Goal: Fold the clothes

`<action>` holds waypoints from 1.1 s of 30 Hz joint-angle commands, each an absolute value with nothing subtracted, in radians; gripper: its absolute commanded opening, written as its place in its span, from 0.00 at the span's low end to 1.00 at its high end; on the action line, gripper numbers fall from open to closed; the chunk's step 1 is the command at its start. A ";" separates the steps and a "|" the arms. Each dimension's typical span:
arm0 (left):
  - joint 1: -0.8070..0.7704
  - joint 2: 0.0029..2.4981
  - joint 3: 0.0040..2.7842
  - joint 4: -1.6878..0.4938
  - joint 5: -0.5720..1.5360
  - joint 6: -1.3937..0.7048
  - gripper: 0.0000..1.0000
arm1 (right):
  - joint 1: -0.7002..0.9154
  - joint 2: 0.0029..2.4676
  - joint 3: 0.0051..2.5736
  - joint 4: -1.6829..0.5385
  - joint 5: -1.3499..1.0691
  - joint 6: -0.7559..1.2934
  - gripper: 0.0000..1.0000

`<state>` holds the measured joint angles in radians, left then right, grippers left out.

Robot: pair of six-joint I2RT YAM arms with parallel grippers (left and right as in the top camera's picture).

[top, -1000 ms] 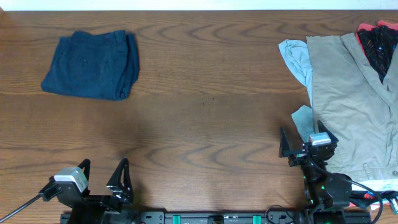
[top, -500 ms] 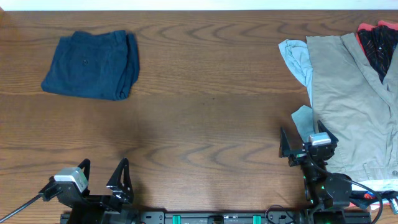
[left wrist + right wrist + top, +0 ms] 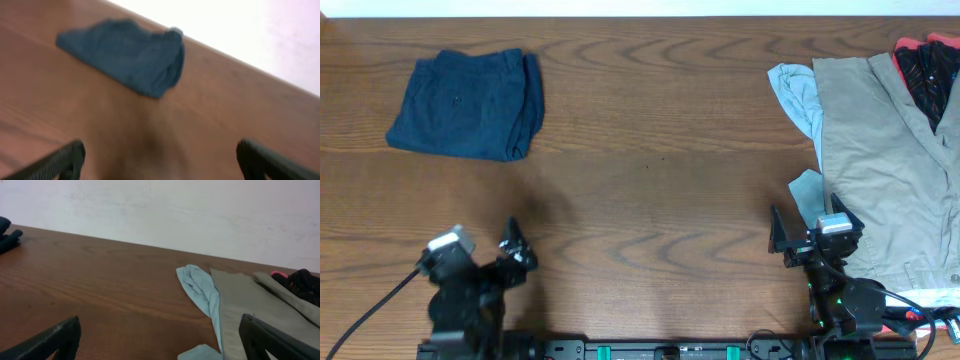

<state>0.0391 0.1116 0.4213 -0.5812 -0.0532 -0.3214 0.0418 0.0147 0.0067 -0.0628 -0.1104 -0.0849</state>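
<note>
Brown wood is stretching across the whole scene, and it is the top of one table (image 3: 660, 150). Since a moment ago only the left arm (image 3: 460, 300) has been moving. Its claw, the left gripper (image 3: 159, 162), is now sitting farther in from the near edge and turning a bit to the side. The right arm (image 3: 845, 300) and all the cloth are staying just where they were. Two arms are showing, one near each front corner. The left gripper is holding its two fingers wide apart with nothing between them, and the right gripper (image 3: 160, 342) is doing the same. One pair of dark blue shorts (image 3: 468, 105) is lying folded in a small bundle at the far left of the table, well apart from both claws. One tan garment (image 3: 880, 170) is lying spread out at the right side. One pale blue garment (image 3: 795, 95) is peeking out from under its left edge. One red and black thing (image 3: 928, 65), maybe more cloth, is poking out at the far right corner. The right edge of the overhead view is cutting off the tan garment and the red and black thing. The left wrist view is looking blurry, so the shorts are showing there only as a soft blue shape.
</note>
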 commanded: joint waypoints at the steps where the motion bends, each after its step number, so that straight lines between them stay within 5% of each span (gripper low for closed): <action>1: 0.056 0.104 0.273 -0.409 -0.017 -0.307 0.98 | 0.047 0.007 0.006 -0.066 -0.101 -0.091 0.99; 8: 0.054 0.003 0.004 -0.043 0.018 -0.306 0.98 | 0.047 0.007 0.006 -0.066 -0.101 -0.091 0.99; 33: 0.008 0.005 0.004 -0.070 0.015 -0.289 0.98 | 0.047 0.007 0.006 -0.066 -0.101 -0.091 0.99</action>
